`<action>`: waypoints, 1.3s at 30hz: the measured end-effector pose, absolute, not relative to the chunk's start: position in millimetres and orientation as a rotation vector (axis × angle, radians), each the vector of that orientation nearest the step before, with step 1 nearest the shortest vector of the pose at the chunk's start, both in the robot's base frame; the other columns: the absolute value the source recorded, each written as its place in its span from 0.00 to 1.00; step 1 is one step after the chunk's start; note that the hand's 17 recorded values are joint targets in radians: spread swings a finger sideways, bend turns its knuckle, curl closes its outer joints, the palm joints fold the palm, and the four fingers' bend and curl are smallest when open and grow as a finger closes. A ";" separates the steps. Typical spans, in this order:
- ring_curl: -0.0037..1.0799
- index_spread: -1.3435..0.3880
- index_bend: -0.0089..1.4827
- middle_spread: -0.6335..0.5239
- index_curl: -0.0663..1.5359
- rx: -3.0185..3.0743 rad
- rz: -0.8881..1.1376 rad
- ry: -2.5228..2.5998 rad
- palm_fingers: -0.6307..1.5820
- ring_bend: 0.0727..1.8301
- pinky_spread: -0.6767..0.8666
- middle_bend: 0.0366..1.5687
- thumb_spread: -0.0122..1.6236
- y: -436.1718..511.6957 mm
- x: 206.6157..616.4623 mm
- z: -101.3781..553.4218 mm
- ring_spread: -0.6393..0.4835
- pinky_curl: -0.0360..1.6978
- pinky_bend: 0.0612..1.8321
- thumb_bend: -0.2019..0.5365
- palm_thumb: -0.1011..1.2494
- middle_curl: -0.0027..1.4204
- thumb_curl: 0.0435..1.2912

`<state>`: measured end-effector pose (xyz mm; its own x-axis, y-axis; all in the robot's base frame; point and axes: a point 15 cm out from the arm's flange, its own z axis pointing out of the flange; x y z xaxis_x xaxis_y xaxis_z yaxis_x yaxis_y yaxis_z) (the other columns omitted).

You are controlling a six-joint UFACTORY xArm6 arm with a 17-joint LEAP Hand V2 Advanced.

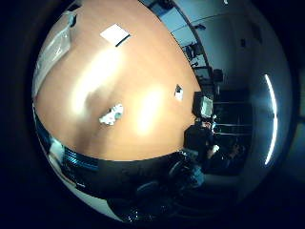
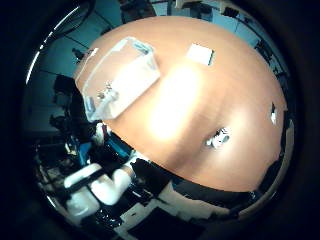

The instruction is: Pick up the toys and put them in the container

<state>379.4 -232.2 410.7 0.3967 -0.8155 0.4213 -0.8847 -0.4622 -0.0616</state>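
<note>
Small white toy (image 2: 218, 138) lay on wooden desk (image 2: 240, 90), well apart from clear plastic container (image 2: 120, 77); one small item already inside. Toy judged light, rigid; grasp across body. Hand state: cannot tell; palm far above desk.

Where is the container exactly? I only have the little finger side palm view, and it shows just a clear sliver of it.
Observer: The thumb side palm view shows the whole clear container, a rectangular box on the wooden table, close to the table's edge.
Operator: Anything in it?
Observer: One small pale object lies inside, near one end. It is too small to identify.
</note>
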 end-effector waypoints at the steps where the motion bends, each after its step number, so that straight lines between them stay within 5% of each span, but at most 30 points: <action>1: 0.22 0.52 0.11 0.48 0.21 2.456 0.608 -1.504 0.40 0.15 0.69 0.12 0.61 -243.9 377.1 403.8 0.65 0.19 0.12 0.24 0.30 0.24 0.18; 22: 0.21 0.49 0.12 0.47 0.22 2.301 0.594 -1.026 0.40 0.10 0.68 0.10 0.61 -312.8 341.7 303.8 0.66 0.19 0.08 0.25 0.55 0.24 0.21; 39: 0.23 0.48 0.14 0.47 0.25 2.314 0.638 -0.892 0.40 0.07 0.67 0.09 0.58 -330.5 390.9 269.0 0.67 0.19 0.07 0.24 0.63 0.22 0.23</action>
<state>390.9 -330.5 269.0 0.6631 -0.4414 0.6045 -0.7149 -0.6128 0.3368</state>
